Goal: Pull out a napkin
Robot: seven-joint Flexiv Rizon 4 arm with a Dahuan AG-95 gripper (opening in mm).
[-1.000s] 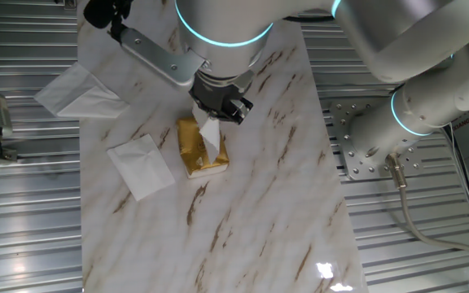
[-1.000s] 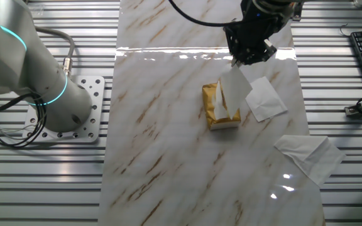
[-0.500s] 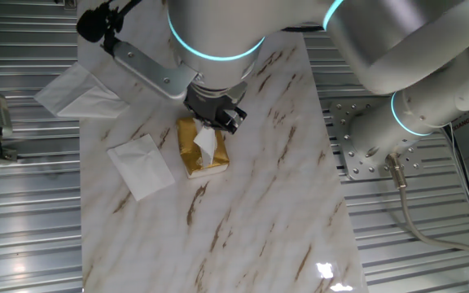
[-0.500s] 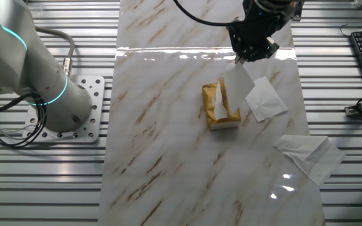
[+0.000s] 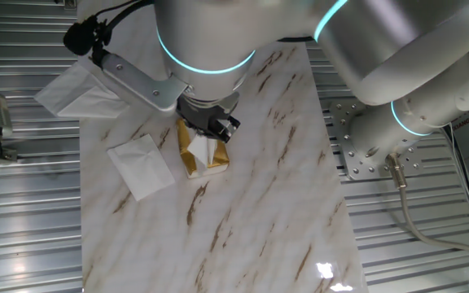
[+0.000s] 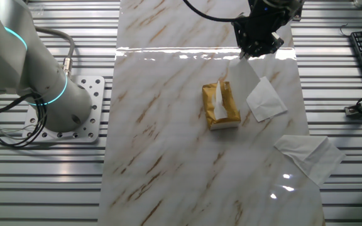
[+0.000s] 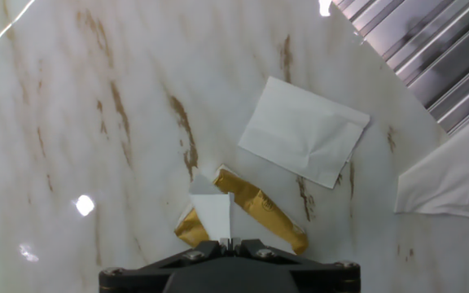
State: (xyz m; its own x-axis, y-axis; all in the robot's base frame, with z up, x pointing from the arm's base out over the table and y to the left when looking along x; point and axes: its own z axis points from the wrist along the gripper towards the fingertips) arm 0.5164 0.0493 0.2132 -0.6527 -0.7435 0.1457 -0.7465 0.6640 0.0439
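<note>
Shifted a little sideways above the golden-yellow packet (image 6: 220, 105) since half a second ago, gripper (image 6: 258, 45) now hanging high over the far side of the marble table (image 6: 168, 144); napkin (image 6: 242, 74) now dangling clear of the packet instead of trailing from its slot; fingers pinched tightly on the napkin's top edge, with the sheet hanging below them as a narrow white strip in the hand view (image 7: 215, 213); packet (image 7: 247, 203) lying flat on the marble directly beneath, a fresh white tuft poking up from its slot; packet in one fixed view (image 5: 199, 150) partly covered by the gripper (image 5: 208, 126) and the arm above it; larger square white napkin (image 6: 266, 99) lying flat just beside the packet, not touching it; big white napkin with a pointed corner (image 6: 309, 154) lying well apart, overhanging the table edge onto the ribbed metal.
</note>
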